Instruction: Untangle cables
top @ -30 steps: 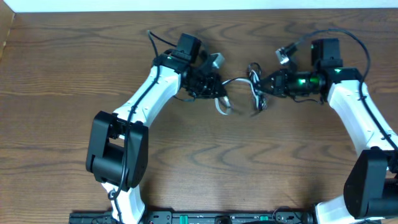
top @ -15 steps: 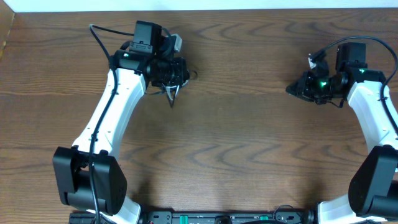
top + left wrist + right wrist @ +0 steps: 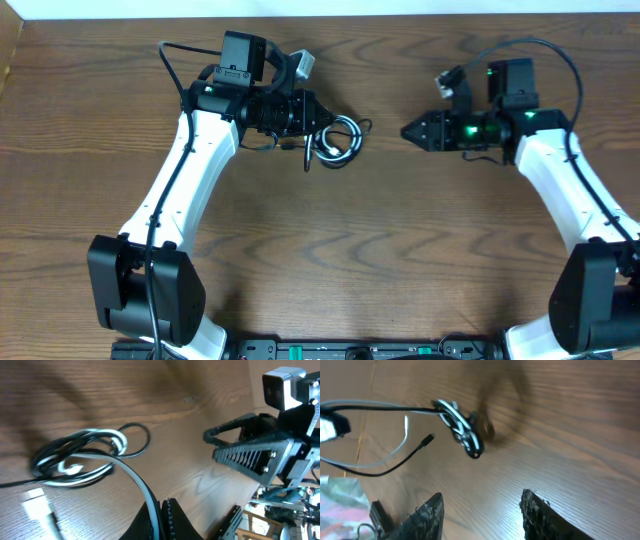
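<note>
Overhead, above the desk (image 3: 400,260), the left arm (image 3: 190,170) reaches up and bends right. The right arm (image 3: 560,180) mirrors it, and the claws face each other, well apart. The left claw (image 3: 163,505) is clenched on a white strand of the cables (image 3: 340,135). The right claw (image 3: 480,502) is released. Blur smears the strands. The looped bundle stretches rightward from the left claw's tip.

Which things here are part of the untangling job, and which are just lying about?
Job:
tangled bundle of thin white and black cables
left hand, shut on its white strand
right hand, open, empty

Just there:
brown wooden table
black mounting rail at its near edge
</note>
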You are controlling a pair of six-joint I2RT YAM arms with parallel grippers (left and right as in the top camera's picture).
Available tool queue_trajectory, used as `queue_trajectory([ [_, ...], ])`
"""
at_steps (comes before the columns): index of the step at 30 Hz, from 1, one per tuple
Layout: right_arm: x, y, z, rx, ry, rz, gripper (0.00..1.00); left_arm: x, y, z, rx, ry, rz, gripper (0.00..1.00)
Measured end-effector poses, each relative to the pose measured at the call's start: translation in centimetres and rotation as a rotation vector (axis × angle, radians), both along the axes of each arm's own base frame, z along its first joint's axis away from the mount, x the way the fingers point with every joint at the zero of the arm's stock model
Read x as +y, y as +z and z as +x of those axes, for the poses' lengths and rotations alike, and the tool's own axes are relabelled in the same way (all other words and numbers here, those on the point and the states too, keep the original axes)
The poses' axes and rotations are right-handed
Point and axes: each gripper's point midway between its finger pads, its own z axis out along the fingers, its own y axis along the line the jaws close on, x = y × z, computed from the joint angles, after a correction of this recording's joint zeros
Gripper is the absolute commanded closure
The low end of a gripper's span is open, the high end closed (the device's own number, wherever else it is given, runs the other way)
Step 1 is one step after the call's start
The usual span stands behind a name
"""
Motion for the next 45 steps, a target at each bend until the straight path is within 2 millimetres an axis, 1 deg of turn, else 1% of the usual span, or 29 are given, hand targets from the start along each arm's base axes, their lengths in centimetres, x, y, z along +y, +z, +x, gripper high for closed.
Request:
queue_trajectory([
  [2, 1.1, 0.4, 0.3, -0.030, 0.010, 0.006, 0.53, 0.0, 0.0, -0.1, 0.006, -0.002, -0.003, 0.93],
  [5, 2.1, 0.7, 0.9, -0.050, 0.006, 0.013, 0.53, 0.0, -0.1, -0.2, 0.011, -0.003, -0.002, 0.93],
  [7, 3.0, 0.5, 1.2, -0.048, 0.000, 0.025, 0.53, 0.0, -0.1, -0.3, 0.014, -0.003, -0.002, 0.93],
  [10, 4.3, -0.9, 1.5, -0.013, 0.000, 0.039, 0.54, 0.0, -0.1, -0.3, 0.016, -0.004, -0.004, 0.93],
  [13, 5.6, -2.5, 1.3, 0.022, 0.018, 0.035, 0.54, 0.0, -0.1, -0.3, 0.017, -0.005, -0.004, 0.93],
  [16, 6.7, -3.1, 1.4, 0.012, 0.039, 0.036, 0.54, 0.0, -0.1, -0.4, 0.018, -0.005, -0.004, 0.93],
  [18, 7.2, -3.5, 1.4, 0.011, 0.048, 0.036, 0.55, 0.0, -0.1, -0.4, 0.018, -0.005, -0.004, 0.92],
  [20, 7.6, -4.1, 1.9, -0.003, 0.053, 0.040, 0.55, 0.0, -0.1, -0.4, 0.022, -0.005, -0.004, 0.93],
  [24, 8.5, -5.9, 2.6, -0.004, 0.050, 0.036, 0.57, -0.1, -0.1, -0.5, 0.023, -0.007, -0.006, 0.93],
  [27, 9.4, -7.7, 2.5, 0.023, 0.052, 0.023, 0.63, -0.1, -0.1, -0.5, 0.025, -0.008, -0.008, 0.93],
  [28, 9.5, -8.2, 2.4, 0.035, 0.045, 0.014, 0.70, -0.1, -0.1, -0.5, 0.025, -0.008, -0.009, 0.93],
  [29, 9.6, -8.9, 2.4, 0.050, 0.034, 0.000, 0.71, -0.1, -0.1, -0.5, 0.026, -0.008, -0.008, 0.92],
  [31, 9.1, -10.2, 2.3, 0.100, -0.028, -0.045, 0.76, -0.1, -0.1, -0.5, 0.026, -0.008, -0.008, 0.93],
  [34, 7.2, -12.1, 2.6, 0.173, -0.174, -0.145, 0.76, -0.1, -0.1, -0.5, 0.031, -0.005, -0.009, 0.92],
  [39, 4.3, -13.5, 3.4, 0.194, -0.345, -0.271, 0.78, -0.1, -0.1, -0.5, 0.040, 0.003, -0.013, 0.93],
  [42, 3.4, -14.3, 3.2, 0.222, -0.382, -0.317, 0.79, 0.0, 0.0, -0.5, 0.042, 0.006, -0.016, 0.93],
  [43, 3.2, -14.8, 3.1, 0.238, -0.390, -0.329, 0.80, 0.1, 0.0, -0.4, 0.043, 0.010, -0.021, 0.93],
  [45, 3.2, -14.9, 3.4, 0.244, -0.398, -0.329, 0.80, 0.8, 0.1, -0.1, 0.045, 0.026, -0.030, 0.93],
])
